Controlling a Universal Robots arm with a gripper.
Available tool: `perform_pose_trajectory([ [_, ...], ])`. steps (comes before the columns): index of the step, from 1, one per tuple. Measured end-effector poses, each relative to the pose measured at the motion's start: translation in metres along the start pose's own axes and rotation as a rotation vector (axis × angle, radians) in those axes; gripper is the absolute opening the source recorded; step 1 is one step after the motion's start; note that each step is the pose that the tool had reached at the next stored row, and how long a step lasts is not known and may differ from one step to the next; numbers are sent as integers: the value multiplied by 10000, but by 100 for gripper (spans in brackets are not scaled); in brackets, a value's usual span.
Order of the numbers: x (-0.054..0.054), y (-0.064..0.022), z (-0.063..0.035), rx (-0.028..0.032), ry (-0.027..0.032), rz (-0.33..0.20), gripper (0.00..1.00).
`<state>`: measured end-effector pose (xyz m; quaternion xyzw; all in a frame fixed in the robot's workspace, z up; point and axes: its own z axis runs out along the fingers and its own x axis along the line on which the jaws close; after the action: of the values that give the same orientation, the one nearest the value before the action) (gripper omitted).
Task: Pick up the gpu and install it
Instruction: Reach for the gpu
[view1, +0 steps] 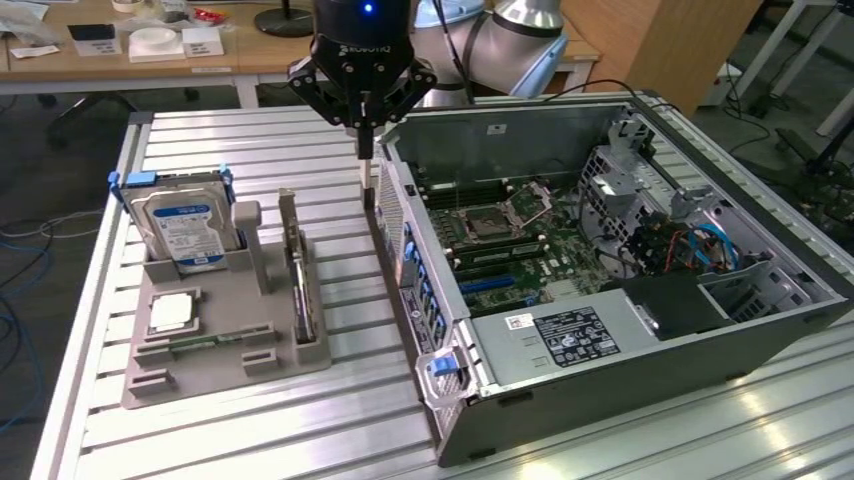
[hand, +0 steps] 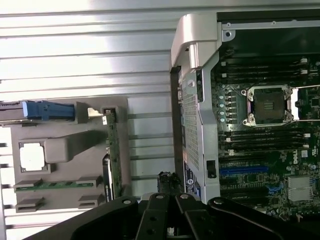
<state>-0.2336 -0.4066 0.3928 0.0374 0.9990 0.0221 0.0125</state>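
Note:
The gpu (view1: 302, 272) stands on its long edge in a slot of the grey holder tray (view1: 227, 375), a thin dark card with a metal bracket at its far end. In the wrist view the gpu (hand: 112, 152) appears edge-on with a green board edge. My gripper (view1: 366, 183) hangs above the table between the tray and the open computer case (view1: 601, 390). Its thin fingers point down, are shut together and hold nothing. The gripper (hand: 169, 181) sits beside the case's side wall, a short way from the gpu.
The tray also carries a hard drive with a blue-white label (view1: 184, 230), a square silver processor chip (view1: 174, 312) and a memory stick (view1: 200, 345). Inside the case lie the motherboard's open socket (hand: 270, 105) and a blue slot (hand: 245, 170). The table is slatted aluminium (view1: 254, 150).

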Motion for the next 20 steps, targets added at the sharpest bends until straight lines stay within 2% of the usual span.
perform_pose_trajectory([
  [20, 119, -30, -3, 0, 0, 0, 11],
])
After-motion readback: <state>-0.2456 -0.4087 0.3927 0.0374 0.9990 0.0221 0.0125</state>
